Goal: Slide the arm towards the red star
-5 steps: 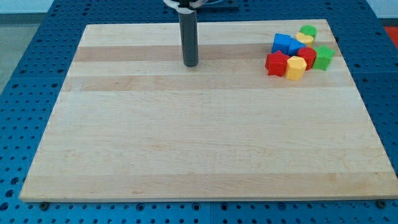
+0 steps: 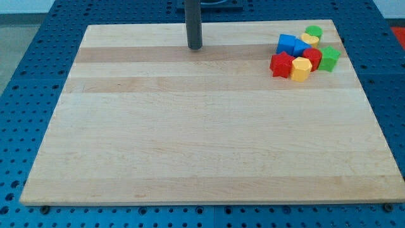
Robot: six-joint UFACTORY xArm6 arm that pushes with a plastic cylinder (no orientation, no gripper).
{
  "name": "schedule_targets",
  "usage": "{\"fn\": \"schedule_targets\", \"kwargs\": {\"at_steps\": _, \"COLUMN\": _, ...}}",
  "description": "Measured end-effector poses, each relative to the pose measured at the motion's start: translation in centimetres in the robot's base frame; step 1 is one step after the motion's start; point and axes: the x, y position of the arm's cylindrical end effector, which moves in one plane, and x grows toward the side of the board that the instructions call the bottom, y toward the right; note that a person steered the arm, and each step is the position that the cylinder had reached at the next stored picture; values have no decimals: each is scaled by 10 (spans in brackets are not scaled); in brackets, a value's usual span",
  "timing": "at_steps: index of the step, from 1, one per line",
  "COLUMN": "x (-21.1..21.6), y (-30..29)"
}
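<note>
Rod's tip [image 2: 194, 47] is sitting near the board's [image 2: 190, 139] top edge, well apart from the red star [image 2: 281, 64] clustered at the view's upper right. No pincer fitted; nothing held. Approach barely starting.

The straight dark rod [image 2: 193, 22] is cut off by the view's top edge, so only its lower part down to my tip [image 2: 194, 47] shows; the arm above it is out of the picture.

In the cluster of small coloured blocks at the view's top right, several blocks hide parts of each other. The red block [image 2: 313, 57] behind the yellow block [image 2: 300, 68] shows only in part, and its shape cannot be told. The small yellow block [image 2: 309, 39] between the blue block [image 2: 290, 44] and the green block [image 2: 313, 31] is partly covered. The second blue piece [image 2: 302, 47] is too hidden to tell its shape.

The blue perforated table [image 2: 25, 76] under the light wooden board [image 2: 190, 139] is cut off on all sides.
</note>
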Motion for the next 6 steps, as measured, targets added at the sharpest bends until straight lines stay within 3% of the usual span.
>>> {"fn": "schedule_targets", "kwargs": {"at_steps": 1, "x": 8, "y": 1}}
{"fn": "schedule_targets", "kwargs": {"at_steps": 2, "x": 63, "y": 14}}
{"fn": "schedule_targets", "kwargs": {"at_steps": 4, "x": 100, "y": 58}}
{"fn": "schedule_targets", "kwargs": {"at_steps": 5, "x": 145, "y": 165}}
{"fn": "schedule_targets", "kwargs": {"at_steps": 6, "x": 150, "y": 204}}
